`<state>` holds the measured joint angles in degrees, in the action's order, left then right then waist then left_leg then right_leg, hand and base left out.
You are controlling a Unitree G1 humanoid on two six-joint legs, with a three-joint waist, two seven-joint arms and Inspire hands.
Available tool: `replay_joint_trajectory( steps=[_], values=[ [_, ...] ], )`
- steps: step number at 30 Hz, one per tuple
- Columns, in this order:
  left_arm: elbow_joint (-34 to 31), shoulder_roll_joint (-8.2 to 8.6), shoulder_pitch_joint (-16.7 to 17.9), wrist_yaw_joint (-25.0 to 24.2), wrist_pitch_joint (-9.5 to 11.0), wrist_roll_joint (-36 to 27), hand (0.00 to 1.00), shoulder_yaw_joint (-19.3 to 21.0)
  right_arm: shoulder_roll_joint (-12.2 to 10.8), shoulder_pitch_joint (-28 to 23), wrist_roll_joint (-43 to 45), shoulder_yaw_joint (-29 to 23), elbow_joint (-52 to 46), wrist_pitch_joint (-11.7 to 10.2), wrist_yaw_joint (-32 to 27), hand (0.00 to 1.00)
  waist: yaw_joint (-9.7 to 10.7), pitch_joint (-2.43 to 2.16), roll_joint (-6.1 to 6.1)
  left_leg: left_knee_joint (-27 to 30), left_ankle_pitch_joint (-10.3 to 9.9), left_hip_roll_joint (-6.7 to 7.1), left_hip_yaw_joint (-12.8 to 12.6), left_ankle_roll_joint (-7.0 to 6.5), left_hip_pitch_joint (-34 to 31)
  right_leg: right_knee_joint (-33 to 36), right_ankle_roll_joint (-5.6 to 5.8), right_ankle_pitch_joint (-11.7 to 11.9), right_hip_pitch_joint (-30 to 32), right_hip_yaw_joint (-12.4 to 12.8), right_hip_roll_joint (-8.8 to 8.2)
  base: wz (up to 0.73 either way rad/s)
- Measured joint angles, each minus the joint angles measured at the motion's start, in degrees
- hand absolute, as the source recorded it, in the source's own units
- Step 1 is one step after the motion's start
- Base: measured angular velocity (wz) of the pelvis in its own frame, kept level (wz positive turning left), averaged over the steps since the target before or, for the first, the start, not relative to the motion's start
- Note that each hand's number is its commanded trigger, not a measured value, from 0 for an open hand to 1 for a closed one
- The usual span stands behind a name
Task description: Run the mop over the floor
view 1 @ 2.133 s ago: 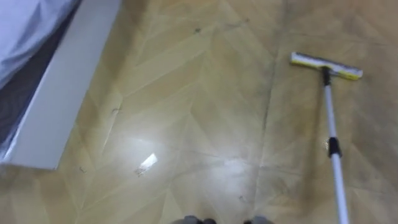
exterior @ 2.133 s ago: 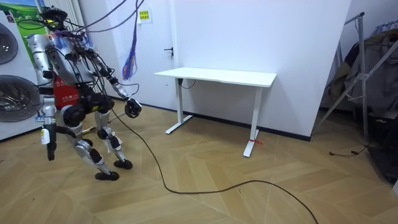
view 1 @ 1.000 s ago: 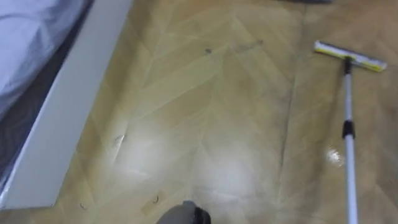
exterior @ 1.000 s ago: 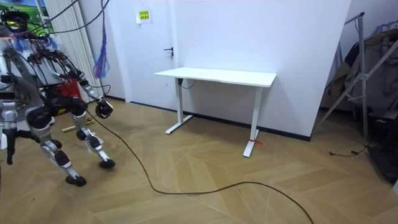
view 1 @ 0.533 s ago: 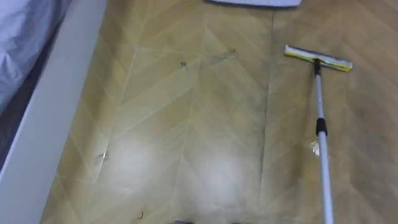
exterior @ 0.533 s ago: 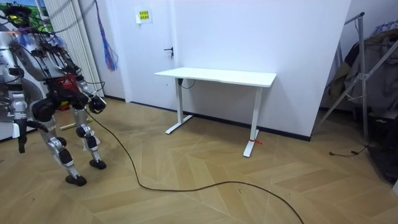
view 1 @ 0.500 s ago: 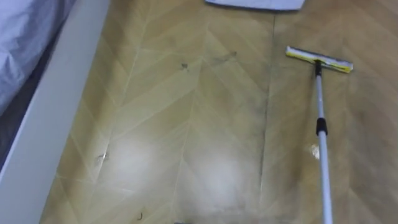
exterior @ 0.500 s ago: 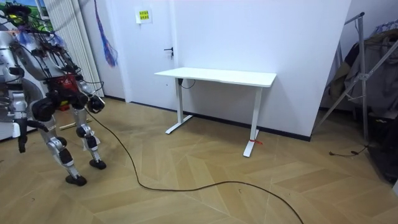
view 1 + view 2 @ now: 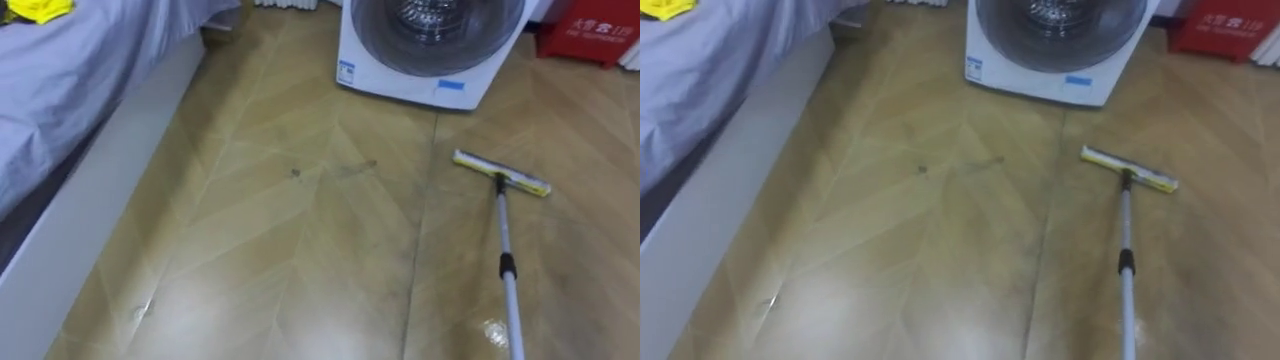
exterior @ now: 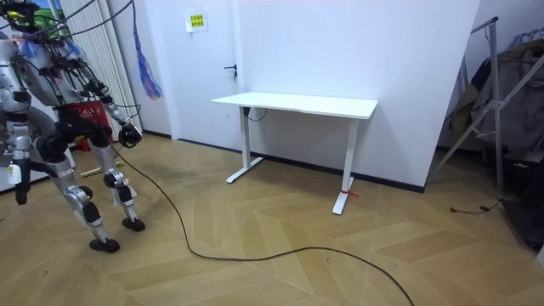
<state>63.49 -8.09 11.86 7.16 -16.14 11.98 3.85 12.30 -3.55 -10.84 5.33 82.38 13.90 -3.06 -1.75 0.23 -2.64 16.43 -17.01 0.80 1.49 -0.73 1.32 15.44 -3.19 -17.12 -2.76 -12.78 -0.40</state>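
Mop's head rests on the wooden floor [image 9: 300,250], near the washing machine [image 9: 430,50] but apart from it, its handle running off the lower edge on the right hand's side. The bed [image 9: 80,70] edge bounds the left, and bare boards lie open between. In the room view the left hand [image 10: 19,177] hangs low and the right hand [image 10: 128,134] is held out. I cannot tell whether their fingers are apart or curled.

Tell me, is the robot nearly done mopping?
Not nearly. Done: nothing I can see; grey smudges mark the wooden floor before the washing machine. In hand: the mop rests with its head flat on the floor; whether it's held, I can't tell. Left: wiping those smudges.
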Motion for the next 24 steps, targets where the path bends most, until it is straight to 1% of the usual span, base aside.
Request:
replay_joint_trajectory(
  steps=[1,2,3,7,8,9,10,11,12,13,14,15,17,18,19,20,22,23,24],
  values=[
    [-0.2,0.0,0.4,-0.1,-0.2,0.1,0.0,0.0,-0.1,-0.5,0.2,0.0,-0.1,0.1,0.0,1.0,0.2,-0.03,-0.07,-0.5,0.0,-0.03,0.0,0.0,0.8,-0.1,0.0,0.0,-0.7,0.1,0.06,-0.04],
    [-1.4,0.0,1.0,-0.7,-0.9,0.3,0.0,0.0,-0.2,-1.7,0.7,0.0,-1.1,0.9,0.0,1.0,0.2,-0.33,0.05,-1.3,0.0,-0.1,0.1,0.01,2.3,-0.2,0.0,0.0,-1.8,0.3,0.18,-0.08],
    [-1.9,0.0,1.2,-1.5,-1.1,1.5,0.0,0.2,-0.4,-2.8,1.6,0.0,-2.4,1.5,0.1,1.0,0.2,-0.36,0.06,-2.2,0.2,-0.12,0.1,0.04,3.5,-0.5,0.0,0.0,-2.7,0.5,0.24,-0.09],
    [-2.2,-0.23,1.2,-3.6,-1.8,3.5,0.0,0.5,-0.6,-3.0,4.4,0.0,-2.9,2.4,0.6,1.0,-0.1,-0.27,-0.13,-4.6,0.9,-0.32,0.3,-0.05,6.6,-0.3,0.01,0.0,-3.8,1.0,0.54,-0.2],
    [-2.2,-0.36,1.1,-4.2,-2.4,3.7,0.0,0.5,-0.7,-3.0,4.5,0.1,-3.1,2.5,0.6,1.0,-0.1,-0.17,0.01,-5.4,1.1,-1.0,1.2,-0.19,7.8,1.4,0.01,0.0,-3.5,0.7,0.71,-0.29],
    [-2.1,-0.43,0.8,-4.5,-2.9,3.9,0.0,0.4,-0.8,-2.9,4.5,0.1,-3.1,2.4,0.6,1.0,0.2,0.12,0.38,-6.2,1.5,-1.83,5.0,-0.33,9.4,6.5,0.02,0.0,-1.9,-0.9,0.76,-0.31],
    [-2.0,-0.39,0.3,-4.6,-3.0,3.9,0.0,0.3,-1.0,-2.9,4.5,0.1,-3.1,2.3,0.6,1.0,0.2,0.38,0.98,-6.5,1.5,-2.75,7.8,-0.38,10.0,8.9,0.78,-1.2,-0.1,-1.0,1.33,-0.57],
    [-1.8,-0.83,0.2,-4.6,-2.7,4.1,0.0,0.8,-1.6,-2.2,4.9,0.1,-4.0,2.2,0.6,1.0,-0.2,0.41,1.1,-6.4,1.5,-3.53,10.2,-0.31,10.1,5.0,-0.36,-1.1,3.7,0.8,2.11,-0.65],
    [-0.8,-0.79,0.2,-5.1,-2.8,5.6,0.0,1.1,-1.9,-1.8,6.5,0.2,-5.4,2.1,0.6,1.0,0.7,0.48,1.14,-5.3,0.4,-4.1,9.3,2.19,9.1,3.2,-1.37,3.1,4.8,-0.4,1.88,-0.47],
    [-0.6,-0.89,-0.1,-5.5,-3.2,6.5,0.0,1.1,-2.2,-1.8,6.9,0.2,-6.1,2.2,0.5,1.0,1.7,0.54,0.82,-5.2,0.3,-4.05,8.4,2.94,8.8,3.0,-1.61,3.3,4.3,-1.1,1.81,0.11],
    [-0.4,-0.75,-0.9,-5.9,-3.1,7.5,0.0,0.5,-2.2,-2.2,7.0,0.2,-6.2,2.3,0.5,1.0,2.5,0.75,0.6,-5.6,0.4,-4.0,7.2,3.18,8.2,2.1,-1.66,3.3,3.4,-1.5,1.75,0.35],
    [-0.4,-0.63,-1.1,-6.3,-3.0,7.6,0.0,0.3,-2.2,-2.1,7.1,0.3,-5.7,2.6,0.6,1.0,2.7,0.98,0.56,-6.5,0.6,-3.96,5.4,2.96,7.7,1.6,-1.66,3.3,2.6,-1.4,1.77,0.26],
    [-0.5,-0.55,-0.9,-6.5,-3.5,7.5,0.0,0.4,-2.4,-2.1,7.3,0.3,-4.7,2.9,0.8,1.0,2.8,0.78,0.82,-6.8,0.8,-3.92,3.4,2.68,7.2,1.2,-1.53,3.4,1.6,-1.3,1.75,0.03],
    [-0.5,-0.55,-0.9,-6.5,-4.0,7.3,0.0,0.4,-2.5,-1.8,7.3,0.1,-4.3,3.3,1.2,1.0,2.8,0.33,0.91,-6.6,1.2,-3.3,2.9,2.1,7.3,1.0,-1.25,3.5,1.4,-1.2,1.72,0.0],
    [-0.6,-0.57,-1.1,-6.5,-4.1,7.3,0.0,0.4,-2.6,-1.7,7.3,0.0,-4.3,3.3,1.4,1.0,2.8,0.48,1.07,-6.5,1.4,-3.1,2.8,1.85,7.4,0.8,-1.16,3.6,1.3,-1.2,1.61,0.04],
    [-0.6,-0.53,-1.2,-6.6,-4.1,7.3,0.0,0.4,-2.6,-1.6,7.3,-0.4,-4.3,3.3,1.5,1.0,2.8,0.51,1.09,-6.5,1.5,-2.9,2.8,1.7,7.4,-0.1,-0.8,3.8,0.8,-1.2,1.59,0.06],
    [-0.6,-0.51,-1.2,-6.7,-4.3,7.4,0.0,0.4,-2.6,-1.6,7.3,-0.6,-4.3,3.4,1.5,1.0,2.8,0.22,1.35,-6.5,1.5,-2.67,2.7,1.56,7.5,-0.8,-0.53,4.1,0.2,-1.2,1.54,0.04],
    [-0.5,-0.51,-1.1,-6.7,-4.4,7.4,0.0,0.4,-2.6,-1.6,7.3,-0.8,-4.3,3.6,1.7,1.0,2.8,0.44,0.85,-6.4,1.6,-2.47,2.7,1.46,7.8,-0.8,-0.52,4.1,-0.1,-1.3,1.53,0.0],
    [-0.5,-0.49,-1.0,-6.7,-4.4,7.4,0.0,0.4,-2.6,-1.7,7.3,-1.0,-4.2,3.9,1.9,1.0,2.7,0.32,0.77,-6.1,1.6,-2.35,2.6,1.44,8.0,-0.7,-0.5,4.1,-0.4,-1.2,1.48,0.0]
  ],
)
